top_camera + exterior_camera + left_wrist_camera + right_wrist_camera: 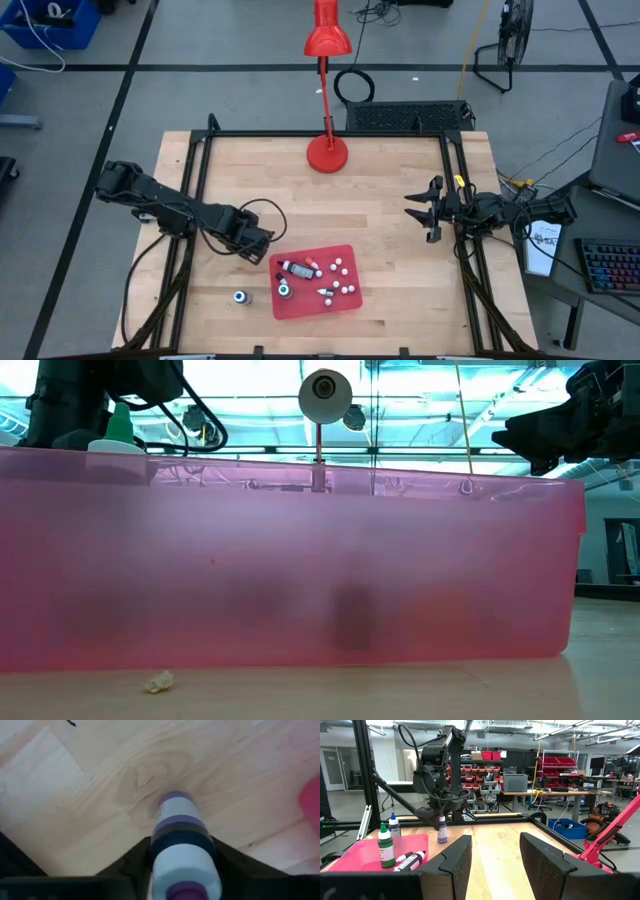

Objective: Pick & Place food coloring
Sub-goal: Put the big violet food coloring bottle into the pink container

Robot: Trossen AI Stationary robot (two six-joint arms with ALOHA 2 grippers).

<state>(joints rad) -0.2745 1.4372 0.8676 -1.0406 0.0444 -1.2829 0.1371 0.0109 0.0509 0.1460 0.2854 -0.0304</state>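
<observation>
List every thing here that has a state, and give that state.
left gripper: jaws shut on purple bottle
purple bottle: upright, gripped
right gripper: jaws open, empty
green bottle: standing in red tray
red-tipped bottle: lying in tray
blue-capped bottle: standing on table, outside tray

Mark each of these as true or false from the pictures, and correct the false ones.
1. The left gripper holds a purple-capped bottle just above the table. True.
2. The red tray sits at the table's far edge beside the lamp. False: it lies near the front edge, and the red desk lamp stands at the far edge.
3. The right gripper is open and holds nothing, waiting at the table's right side. True.
4. Every bottle lies in the tray. False: one teal-capped bottle stands on the wood to the tray's left.
</observation>
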